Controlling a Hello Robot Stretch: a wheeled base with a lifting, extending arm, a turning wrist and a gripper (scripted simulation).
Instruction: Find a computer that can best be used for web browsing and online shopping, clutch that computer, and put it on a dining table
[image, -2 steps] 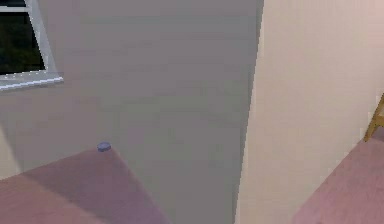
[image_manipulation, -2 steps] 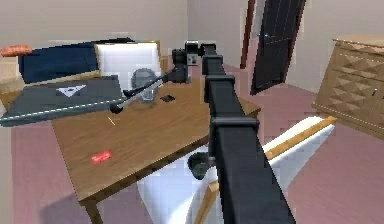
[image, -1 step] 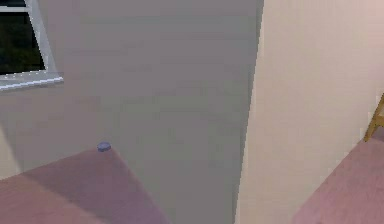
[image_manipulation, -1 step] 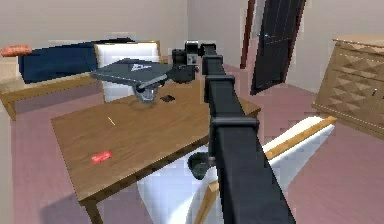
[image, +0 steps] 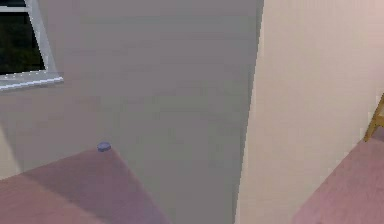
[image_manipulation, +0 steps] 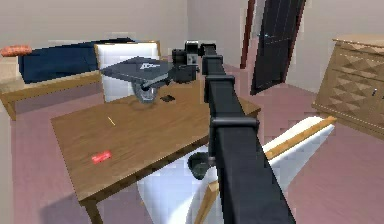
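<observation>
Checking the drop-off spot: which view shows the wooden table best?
The arm side view: the wooden table lies across its middle, with a white chair at its near edge. The forward view faces walls and a window.

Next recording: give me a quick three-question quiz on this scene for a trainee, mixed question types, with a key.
1. True or false: a small red thing lies on the wooden table.
2. What stands at the arm side view's right edge? A. a wooden dresser B. a fridge C. a sofa
3. Fill in: in the arm side view, the dark computer shows to the ___ of the gripper.
Key: 1 true; 2 A; 3 left.
</observation>
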